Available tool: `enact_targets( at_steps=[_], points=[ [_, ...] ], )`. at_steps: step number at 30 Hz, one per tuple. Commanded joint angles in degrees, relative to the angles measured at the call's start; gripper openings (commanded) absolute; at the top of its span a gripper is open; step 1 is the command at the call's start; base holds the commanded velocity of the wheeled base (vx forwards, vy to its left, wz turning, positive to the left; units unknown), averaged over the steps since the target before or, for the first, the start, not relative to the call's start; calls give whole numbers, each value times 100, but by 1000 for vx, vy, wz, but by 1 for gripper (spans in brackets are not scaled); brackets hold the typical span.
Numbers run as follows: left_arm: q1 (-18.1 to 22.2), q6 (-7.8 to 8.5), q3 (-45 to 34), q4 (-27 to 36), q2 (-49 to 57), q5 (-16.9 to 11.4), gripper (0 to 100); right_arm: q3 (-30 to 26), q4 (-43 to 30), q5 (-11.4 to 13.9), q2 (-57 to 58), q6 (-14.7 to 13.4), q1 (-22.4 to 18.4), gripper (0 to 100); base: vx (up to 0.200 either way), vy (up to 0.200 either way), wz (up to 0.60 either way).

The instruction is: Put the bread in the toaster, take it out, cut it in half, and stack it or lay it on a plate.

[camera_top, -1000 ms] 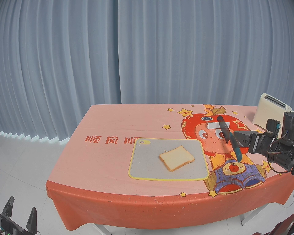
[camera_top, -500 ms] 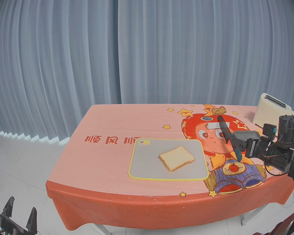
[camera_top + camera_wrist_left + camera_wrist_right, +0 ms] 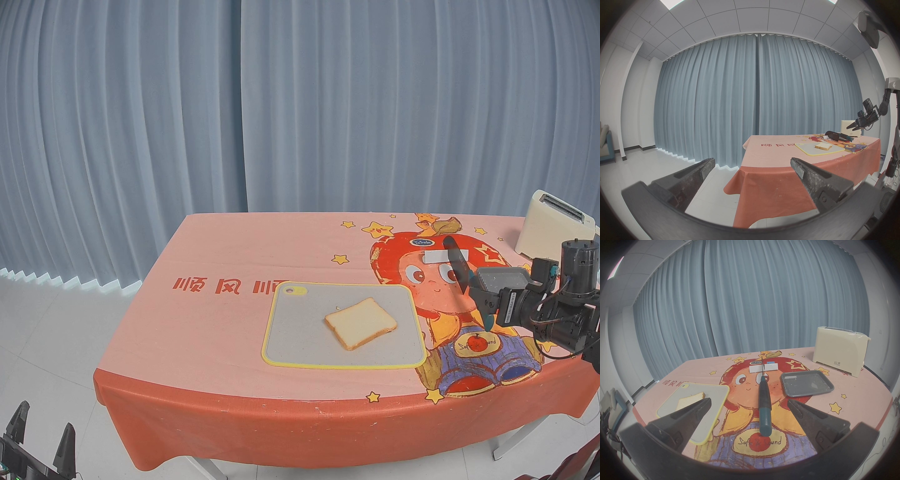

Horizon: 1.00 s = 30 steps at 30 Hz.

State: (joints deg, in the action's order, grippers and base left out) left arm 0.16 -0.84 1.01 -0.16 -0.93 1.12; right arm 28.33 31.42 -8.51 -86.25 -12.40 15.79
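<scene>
Cloth in pink and orange covers the table (image 3: 250, 250), and on it we see a grey cutting board (image 3: 300, 337) with a yellow rim near the front edge. A cream toaster (image 3: 553, 225) stands at the far right corner. The right gripper (image 3: 749, 402) hovers above the table's right side, fingers spread and empty, with the knife's handle between them and lower down. The left gripper (image 3: 752, 161) hangs low, well off the table's left front corner, also spread and empty. A grey tray (image 3: 806, 383) lies between knife and toaster. The bread (image 3: 360, 322) lies flat on the board. The knife (image 3: 764, 399) rests right of the board, blade tip at a small white block (image 3: 754, 368).
</scene>
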Motion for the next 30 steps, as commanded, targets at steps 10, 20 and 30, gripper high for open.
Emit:
enact_targets(
  at_steps=[10, 20, 30],
  points=[
    [2, -4, -101, -2, 31, 2, 100, 67, 49, -19, -551, 80, -331, 100, 0, 0, 0],
    [2, -4, -101, -2, 31, 2, 100, 59, 1464, -46, -1588, 229, -419, 100, 0, 0, 0],
    [2, -4, -101, -2, 31, 2, 100, 331, 1649, -81, -1922, 317, -462, 100, 0, 0, 0]
  ],
)
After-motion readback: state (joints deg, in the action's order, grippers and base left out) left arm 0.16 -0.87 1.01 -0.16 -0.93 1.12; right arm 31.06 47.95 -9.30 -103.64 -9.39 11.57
